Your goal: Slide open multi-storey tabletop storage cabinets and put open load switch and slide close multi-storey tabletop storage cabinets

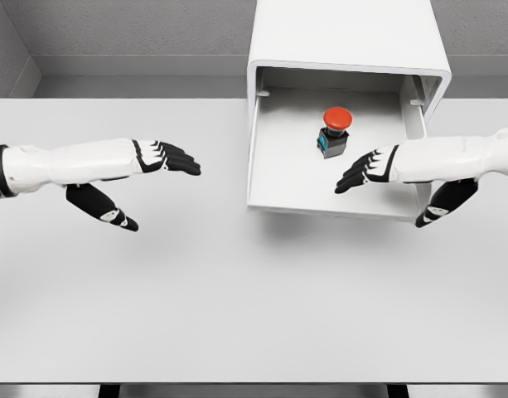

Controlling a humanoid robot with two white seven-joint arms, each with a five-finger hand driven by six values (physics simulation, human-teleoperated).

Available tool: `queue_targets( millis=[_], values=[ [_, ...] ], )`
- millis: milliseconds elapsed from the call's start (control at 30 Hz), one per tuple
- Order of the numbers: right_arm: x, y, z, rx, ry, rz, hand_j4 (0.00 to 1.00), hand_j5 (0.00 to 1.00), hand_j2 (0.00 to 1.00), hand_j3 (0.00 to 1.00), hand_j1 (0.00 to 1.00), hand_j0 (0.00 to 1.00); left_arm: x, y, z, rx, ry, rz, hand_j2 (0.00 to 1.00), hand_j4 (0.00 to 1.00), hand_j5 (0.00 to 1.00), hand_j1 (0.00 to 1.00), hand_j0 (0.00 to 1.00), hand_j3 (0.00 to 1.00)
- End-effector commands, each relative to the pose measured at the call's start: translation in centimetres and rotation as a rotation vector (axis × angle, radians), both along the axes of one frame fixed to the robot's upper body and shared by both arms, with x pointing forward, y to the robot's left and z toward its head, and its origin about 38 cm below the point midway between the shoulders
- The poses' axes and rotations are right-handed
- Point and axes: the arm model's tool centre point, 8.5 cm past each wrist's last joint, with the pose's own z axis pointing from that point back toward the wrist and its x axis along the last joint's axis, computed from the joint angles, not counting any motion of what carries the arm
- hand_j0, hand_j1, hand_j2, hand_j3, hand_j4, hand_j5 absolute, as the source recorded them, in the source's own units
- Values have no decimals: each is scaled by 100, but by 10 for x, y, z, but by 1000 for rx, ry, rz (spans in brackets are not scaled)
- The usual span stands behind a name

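Load switch (335, 131) sits in the open drawer (274, 178). My right hand (365, 170) is spread, holding nothing; left hand (166, 157) likewise. I'd clear the right, then push the drawer front squarely shut.

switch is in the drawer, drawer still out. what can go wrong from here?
1. The right hand hangs open over the pulled-out drawer, close to the red-capped switch; sweeping toward it could tip it.
2. The switch stands upright and loose on the drawer floor, so a hard shove shut may topple it.
3. The left hand hovers open over the table, away from the cabinet, so nothing braces it.
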Motion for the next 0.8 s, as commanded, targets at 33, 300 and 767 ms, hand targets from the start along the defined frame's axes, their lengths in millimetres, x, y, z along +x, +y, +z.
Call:
queue_targets(
  millis=[33, 300, 767],
  values=[
    [0, 5, -2, 3, 5, 12, 100, 100, 100, 100, 100, 100, 0, 0, 2, -5, 2, 2, 100, 100, 100, 100, 100, 100],
    [9, 24, -10, -25, -14, 56, 100, 100, 100, 100, 100, 100, 0, 0, 1, 1, -1, 3, 100, 100, 100, 100, 100, 100],
    [53, 27, -12, -126, -106, 11, 100, 100, 100, 100, 100, 100, 0, 0, -1, 10, -1, 2, 100, 100, 100, 100, 100, 100]
  ],
)
